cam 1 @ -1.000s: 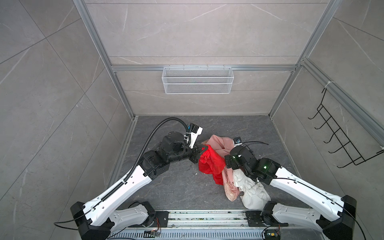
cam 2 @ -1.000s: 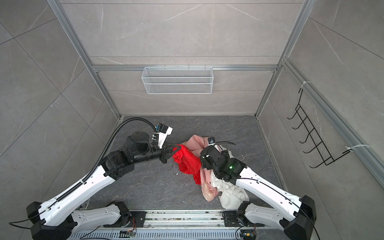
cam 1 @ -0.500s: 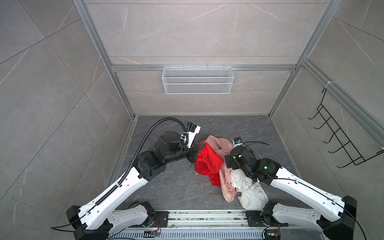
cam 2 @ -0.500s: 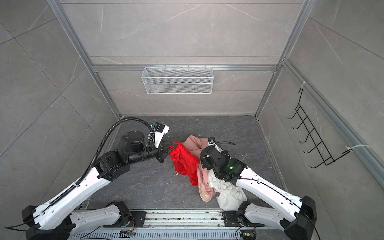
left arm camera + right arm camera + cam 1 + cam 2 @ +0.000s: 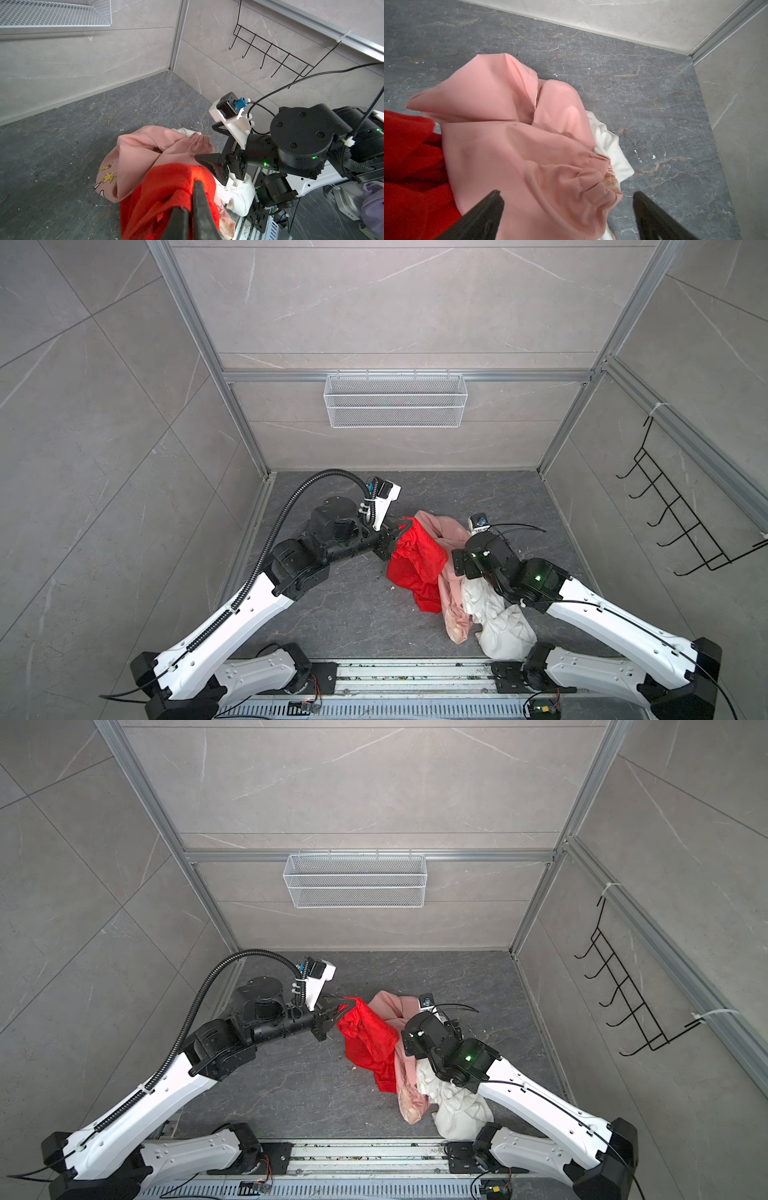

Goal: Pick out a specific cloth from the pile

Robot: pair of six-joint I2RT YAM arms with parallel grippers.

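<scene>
I have my left pincer [image 5: 400, 531] clamped on the red cloth [image 5: 417, 562]; it hangs down and rightward from the grip, tail touching the pile [image 5: 455, 593]. My right pincer [image 5: 566, 198] stands wide apart over the pink cloth [image 5: 519, 155], holding nothing.

No lettering, brand marks or numbers legible anywhere. Nearest thing: small yellow cartoon-bird prints on the pink cloth [image 5: 145, 153], left wrist view; no words with them.
</scene>
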